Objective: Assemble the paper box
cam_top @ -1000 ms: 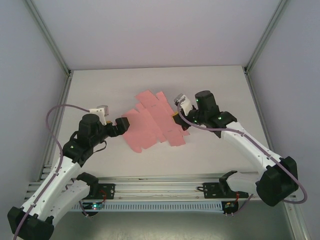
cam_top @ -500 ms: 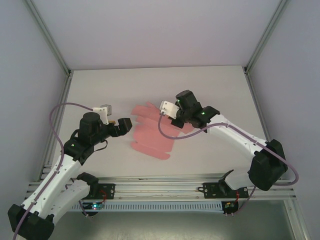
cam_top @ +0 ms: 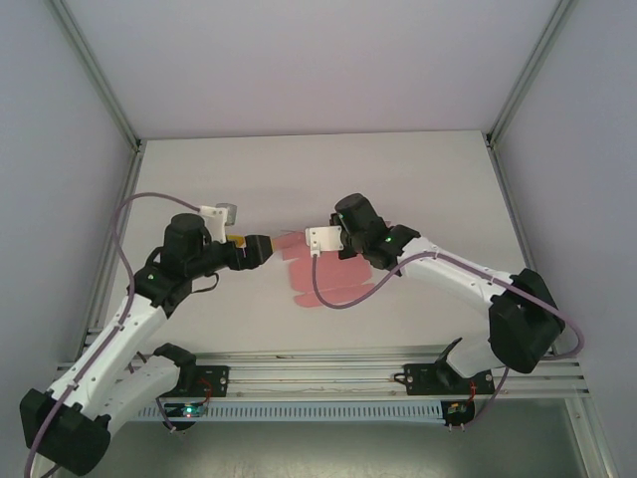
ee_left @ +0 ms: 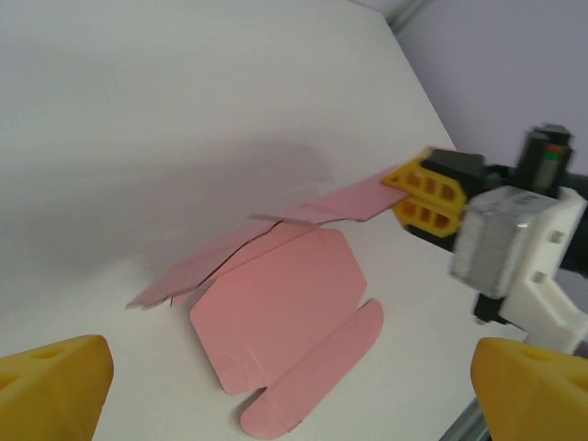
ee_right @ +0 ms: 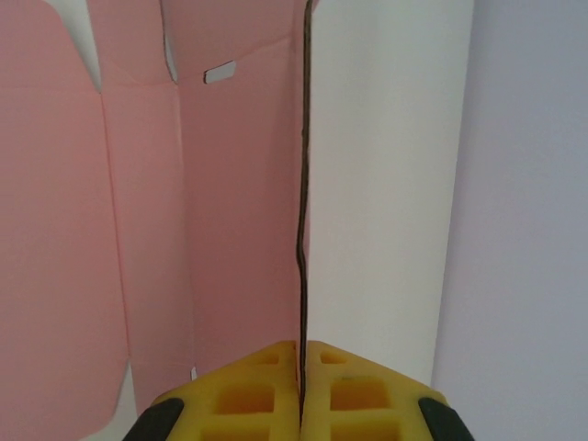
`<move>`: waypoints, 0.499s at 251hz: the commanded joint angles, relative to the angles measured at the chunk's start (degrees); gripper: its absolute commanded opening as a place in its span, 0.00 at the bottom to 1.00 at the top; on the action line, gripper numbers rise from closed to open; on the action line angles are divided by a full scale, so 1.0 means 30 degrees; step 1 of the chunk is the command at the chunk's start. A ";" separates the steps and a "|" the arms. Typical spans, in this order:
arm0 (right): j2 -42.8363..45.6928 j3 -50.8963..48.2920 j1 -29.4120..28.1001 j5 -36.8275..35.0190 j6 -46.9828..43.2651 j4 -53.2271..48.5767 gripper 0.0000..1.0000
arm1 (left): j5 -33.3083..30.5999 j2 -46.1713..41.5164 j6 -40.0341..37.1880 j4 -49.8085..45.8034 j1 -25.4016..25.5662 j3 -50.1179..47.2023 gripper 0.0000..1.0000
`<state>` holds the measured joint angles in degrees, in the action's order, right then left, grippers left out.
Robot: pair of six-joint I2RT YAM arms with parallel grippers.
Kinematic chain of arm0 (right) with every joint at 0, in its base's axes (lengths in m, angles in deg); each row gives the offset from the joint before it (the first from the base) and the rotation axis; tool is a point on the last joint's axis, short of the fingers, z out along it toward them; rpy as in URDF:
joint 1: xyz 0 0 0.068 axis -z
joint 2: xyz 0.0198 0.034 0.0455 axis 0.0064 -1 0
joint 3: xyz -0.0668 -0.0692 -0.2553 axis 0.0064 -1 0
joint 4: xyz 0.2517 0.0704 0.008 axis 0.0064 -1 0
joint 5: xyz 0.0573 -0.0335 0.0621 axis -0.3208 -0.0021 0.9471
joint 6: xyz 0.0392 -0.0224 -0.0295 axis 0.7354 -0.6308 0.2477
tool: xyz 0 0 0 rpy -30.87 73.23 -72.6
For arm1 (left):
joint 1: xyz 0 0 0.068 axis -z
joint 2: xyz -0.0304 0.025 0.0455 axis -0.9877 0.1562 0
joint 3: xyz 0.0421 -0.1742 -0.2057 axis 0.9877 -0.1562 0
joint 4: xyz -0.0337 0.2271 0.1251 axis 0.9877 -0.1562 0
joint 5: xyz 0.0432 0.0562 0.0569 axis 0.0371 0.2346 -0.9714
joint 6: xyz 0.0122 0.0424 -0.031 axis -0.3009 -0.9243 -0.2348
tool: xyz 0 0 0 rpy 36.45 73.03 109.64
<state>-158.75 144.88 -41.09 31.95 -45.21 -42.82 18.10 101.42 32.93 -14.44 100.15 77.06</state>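
The paper box is a flat pink die-cut sheet lying mid-table, with one side lifted off the surface. My right gripper is shut on that raised edge. In the right wrist view the card runs edge-on between the closed yellow fingers, and the rest of the sheet spreads out to the left. The left wrist view shows the sheet with a rounded flap in front and the right gripper pinching a lifted flap. My left gripper stands open just left of the sheet, its fingertips wide apart.
The white tabletop is walled by a frame with grey posts at the back corners. An aluminium rail runs along the near edge by the arm bases. The right arm's purple cable hangs over the sheet.
My right gripper has turned with the sheet's edge in it, swinging the sheet round. The left gripper has edged right, up to the sheet.
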 commanded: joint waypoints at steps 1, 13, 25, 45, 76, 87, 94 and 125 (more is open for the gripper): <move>-0.0610 0.0839 0.0191 0.0618 -0.1426 -0.0807 0.00 | 0.1735 0.0983 -0.4193 0.0658 0.0154 0.1174 1.00; -0.0849 0.1217 0.0281 0.0857 -0.1300 -0.1200 0.00 | 0.1539 0.1630 -0.5196 0.0105 0.0155 0.1828 1.00; -0.1040 0.1522 0.0396 0.1155 -0.1343 -0.1699 0.00 | 0.1569 0.2325 -0.6410 -0.0337 0.0184 0.2271 1.00; -0.1322 0.1983 0.0583 0.1353 -0.1344 -0.2222 0.00 | 0.1477 0.3385 -0.7841 -0.0539 0.0184 0.2567 1.00; -0.1661 0.2513 0.0791 0.2133 -0.1172 -0.2855 0.00 | 0.2063 0.5220 -0.9524 -0.0801 0.0410 0.3300 0.96; -0.1782 0.2701 0.0893 0.2488 -0.1071 -0.2998 0.00 | 0.2220 0.5843 -1.0026 -0.0859 0.0513 0.3575 0.93; -0.1881 0.2847 0.0976 0.2677 -0.0956 -0.3126 0.00 | 0.2326 0.6219 -1.0325 -0.0930 0.0556 0.3765 0.89; -0.2226 0.3492 0.1190 0.3249 -0.0897 -0.4002 0.00 | 0.2581 0.7733 -1.1414 -0.1132 0.0649 0.4486 0.77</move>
<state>-164.21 152.53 -38.35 37.89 -48.27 -50.73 23.59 121.81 5.98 -15.67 101.22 87.51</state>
